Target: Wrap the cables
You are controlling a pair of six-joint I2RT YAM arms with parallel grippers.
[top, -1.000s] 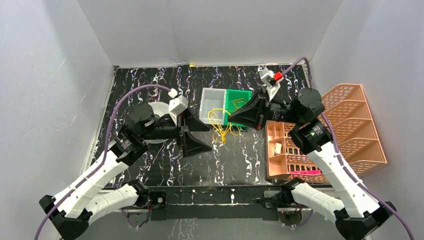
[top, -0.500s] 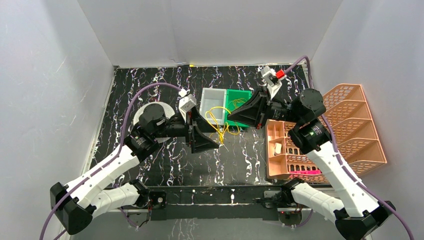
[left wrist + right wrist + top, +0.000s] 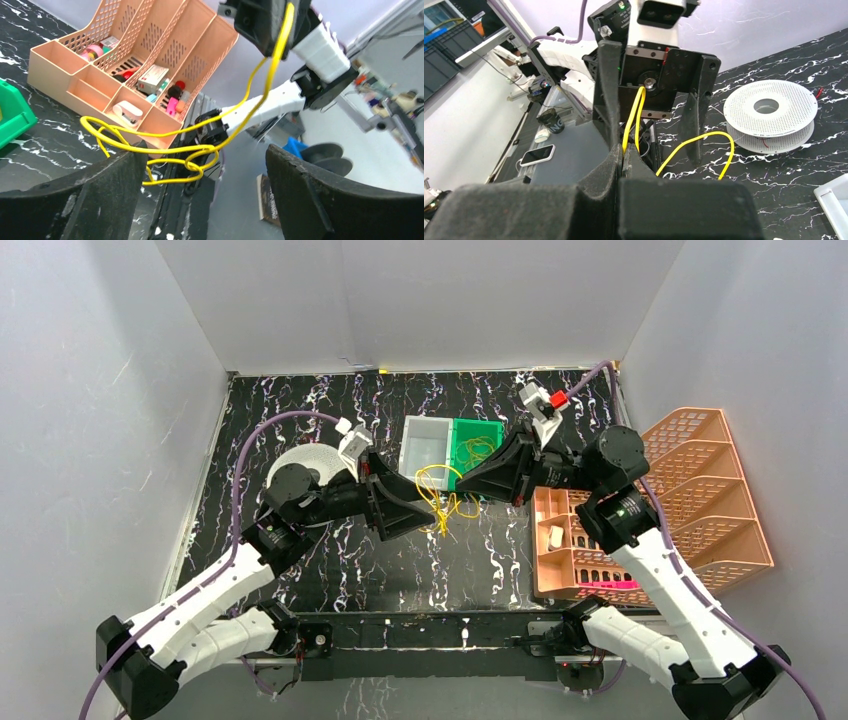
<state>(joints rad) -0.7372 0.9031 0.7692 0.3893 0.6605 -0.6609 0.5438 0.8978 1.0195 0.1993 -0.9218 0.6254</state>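
A bundle of yellow cables [image 3: 442, 492] hangs in loops over the table in front of the bins. My right gripper [image 3: 463, 478] is shut on one strand, pinched between its jaws in the right wrist view [image 3: 625, 150], with a loop [image 3: 704, 142] drooping beside it. My left gripper [image 3: 424, 508] is open, facing the right one. In the left wrist view [image 3: 204, 152] the knotted loops [image 3: 192, 160] hang between its jaws, near the left finger [image 3: 115, 175], not gripped. The white perforated spool [image 3: 300, 460] lies flat behind the left arm and shows in the right wrist view [image 3: 769, 107].
A white bin [image 3: 425, 448] and a green bin [image 3: 480, 435] holding more yellow cable stand at the middle back. A pink desk organizer [image 3: 700, 500] with small items fills the right side and shows in the left wrist view [image 3: 125, 60].
My left arm has moved only a little beside the hanging cables, its open jaws now either side of the loops. The right gripper still holds its strand in nearly the same place.
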